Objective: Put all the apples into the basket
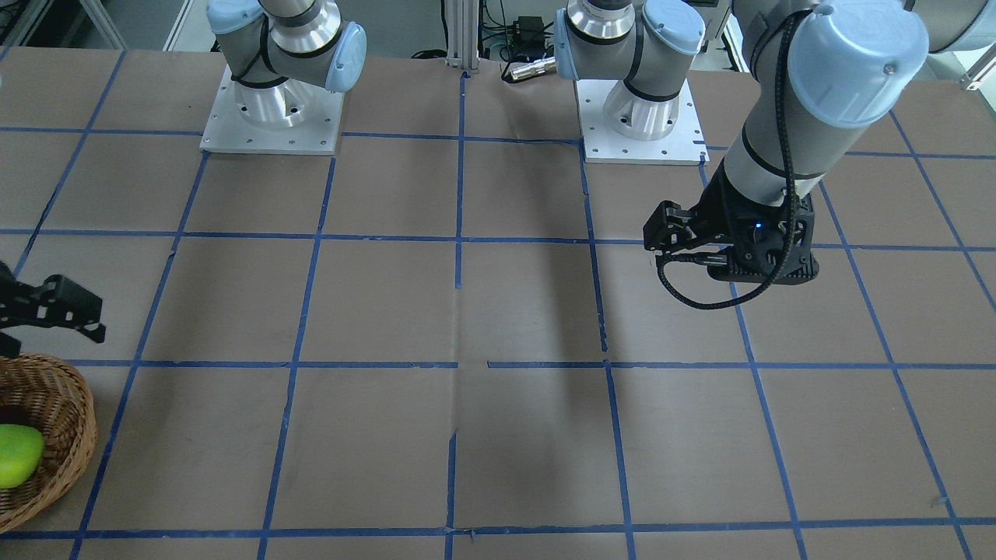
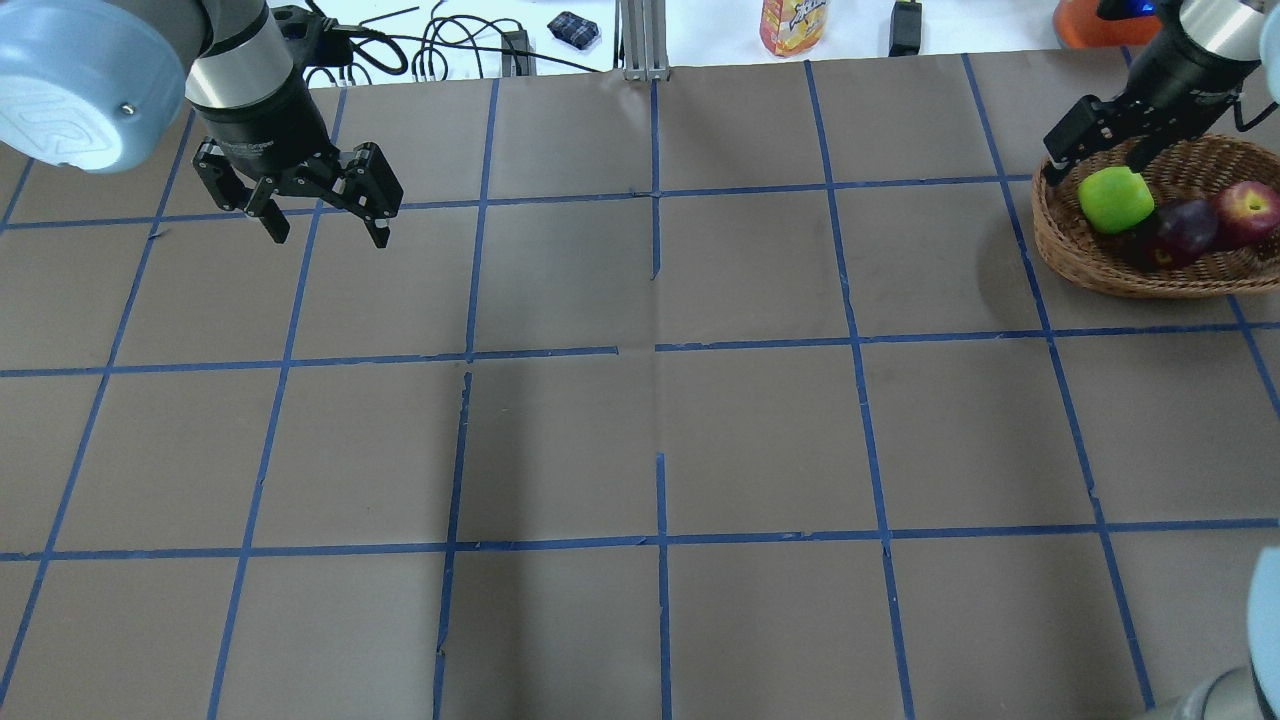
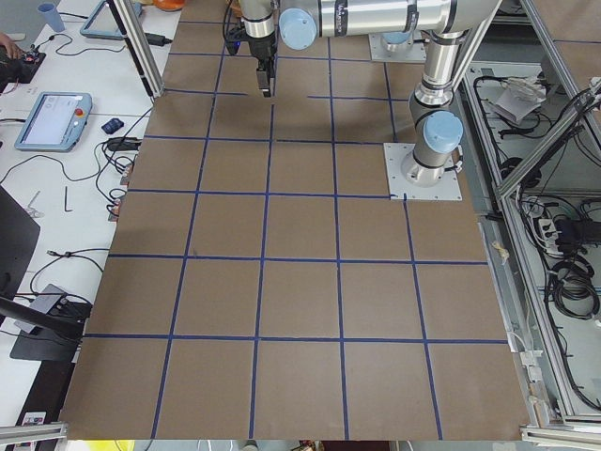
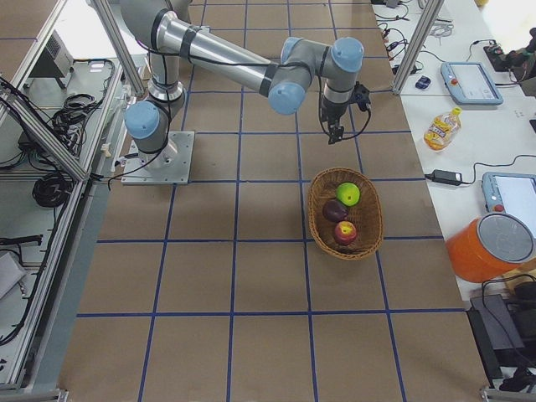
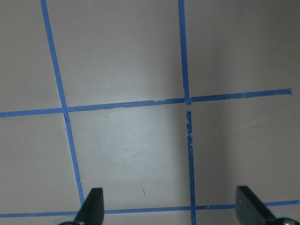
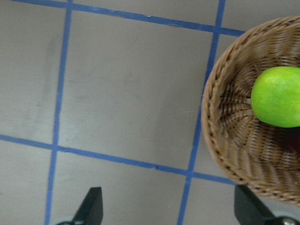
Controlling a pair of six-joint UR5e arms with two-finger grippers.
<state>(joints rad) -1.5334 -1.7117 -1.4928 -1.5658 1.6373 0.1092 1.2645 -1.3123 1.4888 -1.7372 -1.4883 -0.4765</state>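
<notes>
The wicker basket [image 2: 1100, 270] stands at the table's far right, and also shows in the front view [image 1: 74, 435], the right side view [image 4: 316, 209] and the right wrist view [image 6: 213, 122]. In it lie the yellow-green apple [image 2: 1115, 198] [image 1: 15, 455] [image 4: 348, 194] [image 6: 277, 96], the maroon apple [image 2: 1185, 228] [image 4: 334, 210] and the red apple [image 2: 1248, 210] [image 4: 345, 232]. My right gripper [image 2: 1095, 162] [image 1: 47, 334] [image 4: 333, 134] [image 6: 171, 211] is open and empty, above the basket's inner rim. My left gripper [image 2: 328, 236] [image 1: 660, 232] [image 3: 267, 86] [image 5: 171, 208] is open and empty above bare table at the far left.
The table [image 2: 650, 420] is brown with a blue tape grid. Both arm bases [image 1: 272, 109] stand on plates at its robot side. A bottle [image 2: 792, 25], cables and an orange object [image 2: 1085, 25] lie beyond the far edge.
</notes>
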